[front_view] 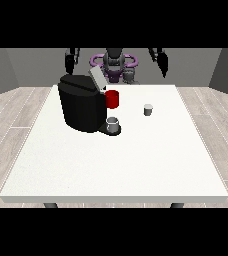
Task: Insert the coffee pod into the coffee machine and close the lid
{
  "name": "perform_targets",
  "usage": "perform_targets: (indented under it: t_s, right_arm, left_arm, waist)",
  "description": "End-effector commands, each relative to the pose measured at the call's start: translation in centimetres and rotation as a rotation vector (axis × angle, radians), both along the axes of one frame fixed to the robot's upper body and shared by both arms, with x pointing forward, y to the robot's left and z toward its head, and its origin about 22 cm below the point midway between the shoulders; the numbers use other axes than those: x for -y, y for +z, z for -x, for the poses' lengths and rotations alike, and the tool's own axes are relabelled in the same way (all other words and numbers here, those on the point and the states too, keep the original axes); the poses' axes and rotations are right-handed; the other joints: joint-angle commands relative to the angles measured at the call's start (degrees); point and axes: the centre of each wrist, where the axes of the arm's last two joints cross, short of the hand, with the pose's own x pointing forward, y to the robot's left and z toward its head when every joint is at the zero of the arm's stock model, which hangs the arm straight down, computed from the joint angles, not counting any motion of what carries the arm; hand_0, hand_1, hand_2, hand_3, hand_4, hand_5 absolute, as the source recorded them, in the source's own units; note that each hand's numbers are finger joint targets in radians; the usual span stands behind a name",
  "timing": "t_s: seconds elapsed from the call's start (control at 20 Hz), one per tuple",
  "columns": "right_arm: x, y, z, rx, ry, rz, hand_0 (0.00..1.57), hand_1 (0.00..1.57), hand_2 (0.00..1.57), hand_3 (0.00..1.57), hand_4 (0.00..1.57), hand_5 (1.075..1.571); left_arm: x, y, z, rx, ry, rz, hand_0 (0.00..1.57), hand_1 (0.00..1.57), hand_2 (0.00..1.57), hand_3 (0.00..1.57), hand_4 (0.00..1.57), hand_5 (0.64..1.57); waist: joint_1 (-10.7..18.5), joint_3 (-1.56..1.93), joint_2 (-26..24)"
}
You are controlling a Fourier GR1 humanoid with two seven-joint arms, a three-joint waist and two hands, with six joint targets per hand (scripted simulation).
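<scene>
A black coffee machine (81, 107) stands on the white table (121, 160), left of centre, with its grey lid (97, 78) tilted up and open. A small grey cup (113, 124) sits on the machine's drip base. The coffee pod (148, 109), a small grey-white cylinder, stands upright on the table to the right of the machine. Both hands are raised above the table's far edge, well away from the pod. The hand at the view's left (71, 59) hangs above the machine. The hand at the view's right (160, 60) is up behind the pod.
A red pod holder is fixed to the machine's right side. A dark grey object (130, 76) sits at the far table edge in front of the robot's torso (114, 62). White tabletop stretches from the machine towards the camera.
</scene>
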Motion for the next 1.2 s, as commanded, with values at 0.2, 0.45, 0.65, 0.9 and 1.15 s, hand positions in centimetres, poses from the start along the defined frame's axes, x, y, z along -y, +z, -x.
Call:
perform_targets:
  t_s: [0.2, 0.45, 0.65, 0.9, 1.15]
  right_arm:
    - [0.7, -1.6, 0.1, -0.086, 0.011, -0.056, 0.00, 0.00, 0.00, 0.00, 0.13, 1.571]
    - [1.4, -1.1, 0.9, 0.045, -0.162, -0.106, 0.00, 0.00, 0.00, 0.00, 0.09, 1.571]
    - [-0.6, -2.4, 1.2, 0.040, -0.151, -0.123, 0.00, 0.00, 0.00, 0.00, 0.27, 1.571]
    - [-1.8, 0.0, -0.9, 0.053, -0.144, -0.130, 0.00, 0.00, 0.00, 0.00, 0.17, 1.571]
    - [-1.9, 0.8, -1.0, 0.091, -0.076, -0.156, 0.00, 0.00, 0.00, 0.00, 0.19, 1.571]
  left_arm:
    - [0.8, 1.1, -0.6, 0.094, -0.079, 0.046, 0.00, 0.00, 0.00, 0.00, 0.32, 1.571]
    - [0.4, -1.6, 0.9, 0.153, -0.064, 0.068, 0.00, 0.00, 0.00, 0.00, 0.28, 1.571]
    - [0.3, 0.0, -0.8, 0.126, -0.096, -0.071, 0.00, 0.00, 0.00, 0.00, 0.31, 1.571]
    - [-3.7, 3.2, -3.5, 0.122, -0.089, -0.226, 0.00, 0.00, 0.00, 0.00, 0.00, 1.571]
    - [-6.1, 3.7, -6.4, 0.010, -0.061, -0.187, 0.00, 0.00, 0.00, 0.00, 0.00, 1.571]
  waist:
    - [-2.2, -1.71, -0.1]
    - [-5.1, -1.73, -1.2]
    - [-5.6, -1.71, -0.6]
    - [-6.1, -1.72, 1.1]
    - [-9.9, -1.72, 4.0]
